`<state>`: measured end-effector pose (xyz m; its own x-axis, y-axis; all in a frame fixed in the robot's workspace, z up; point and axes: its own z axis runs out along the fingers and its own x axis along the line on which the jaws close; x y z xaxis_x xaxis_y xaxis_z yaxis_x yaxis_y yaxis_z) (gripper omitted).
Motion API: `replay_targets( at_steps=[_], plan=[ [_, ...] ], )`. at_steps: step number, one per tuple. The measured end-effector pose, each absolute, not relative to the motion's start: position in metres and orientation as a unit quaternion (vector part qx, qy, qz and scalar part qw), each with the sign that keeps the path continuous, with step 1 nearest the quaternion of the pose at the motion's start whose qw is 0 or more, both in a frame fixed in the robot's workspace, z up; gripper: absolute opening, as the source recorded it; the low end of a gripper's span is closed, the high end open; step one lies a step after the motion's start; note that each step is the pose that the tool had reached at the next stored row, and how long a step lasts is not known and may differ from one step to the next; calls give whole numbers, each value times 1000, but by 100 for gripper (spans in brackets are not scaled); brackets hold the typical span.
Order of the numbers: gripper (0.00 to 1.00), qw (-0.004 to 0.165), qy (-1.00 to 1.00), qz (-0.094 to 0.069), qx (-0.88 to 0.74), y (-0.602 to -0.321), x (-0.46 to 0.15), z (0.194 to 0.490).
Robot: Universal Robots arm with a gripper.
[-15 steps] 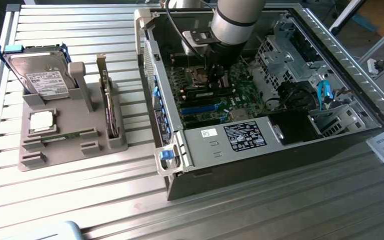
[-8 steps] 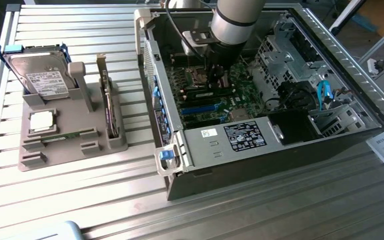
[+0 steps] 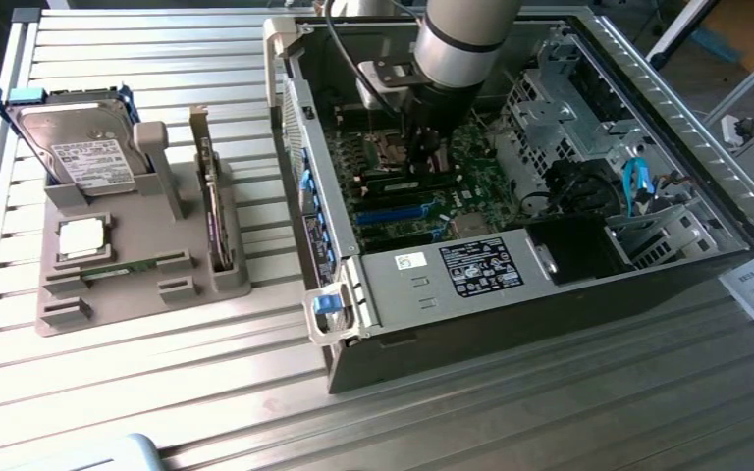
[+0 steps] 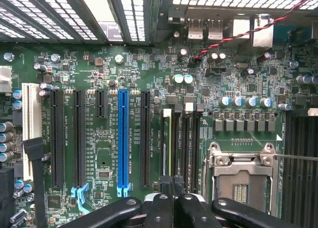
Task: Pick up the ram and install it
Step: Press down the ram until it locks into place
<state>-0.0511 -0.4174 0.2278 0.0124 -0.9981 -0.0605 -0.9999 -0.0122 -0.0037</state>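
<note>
Gripper (image 4: 171,190), seen upper centre in the exterior view, reaches down into the open PC case (image 3: 403,285) w/ fingers pinched shut over the ram (image 4: 168,143). The ram stands edge-up in a memory slot between the blue slot (image 4: 123,138) and the CPU socket (image 4: 241,176), prob. so it can be seated. Its long axis runs parallel to the blue slot, pointing away from the gripper. Can't tell if it's gripped or just pressed.

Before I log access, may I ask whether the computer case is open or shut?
Open: the computer case has its side panel off, the motherboard is exposed, and the arm reaches inside.
</note>
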Motion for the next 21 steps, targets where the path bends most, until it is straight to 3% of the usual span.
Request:
replay_targets(
  at_steps=[15, 21],
  plan=[
    [11, 23, 702, 20, -711, -418, -51, 316],
    [11, 23, 702, 20, -711, -418, -51, 321]
  ],
)
